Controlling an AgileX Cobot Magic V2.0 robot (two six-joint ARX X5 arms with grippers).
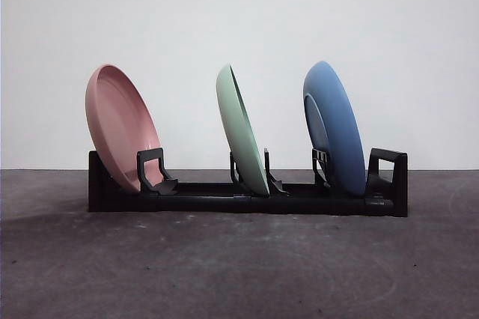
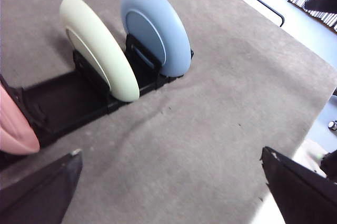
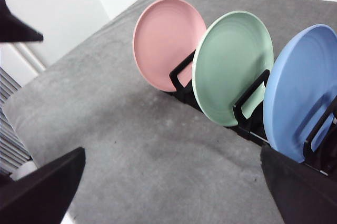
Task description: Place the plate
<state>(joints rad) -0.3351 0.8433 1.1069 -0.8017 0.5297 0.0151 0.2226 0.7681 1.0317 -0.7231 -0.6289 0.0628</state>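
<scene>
Black and wedge-shaped, the two jaws of the left gripper [image 2: 174,182] were seen spread wide apart with nothing between them, held above bare grey table [image 2: 221,108] whose covering looked matte and felt-like, flecked with small marks. The jaws of the right gripper [image 3: 174,187] were likewise parted and empty, over the same rough grey surface near the blue end of the rack.

Beyond the jaws, a long black plastic rack [image 1: 247,201] was laid across the table, with looped upright brackets along its length. Three round, smooth, shallow plates were stood on edge in it, one per slot, all tilted the same way and well apart from each other. The pink plate [image 1: 120,128] was held at one end, the green plate [image 1: 241,130] in the middle slot, and the blue plate [image 1: 334,128] at the other end, its raised foot ring visible on the back. A plain white wall with two sockets was seen behind.
</scene>
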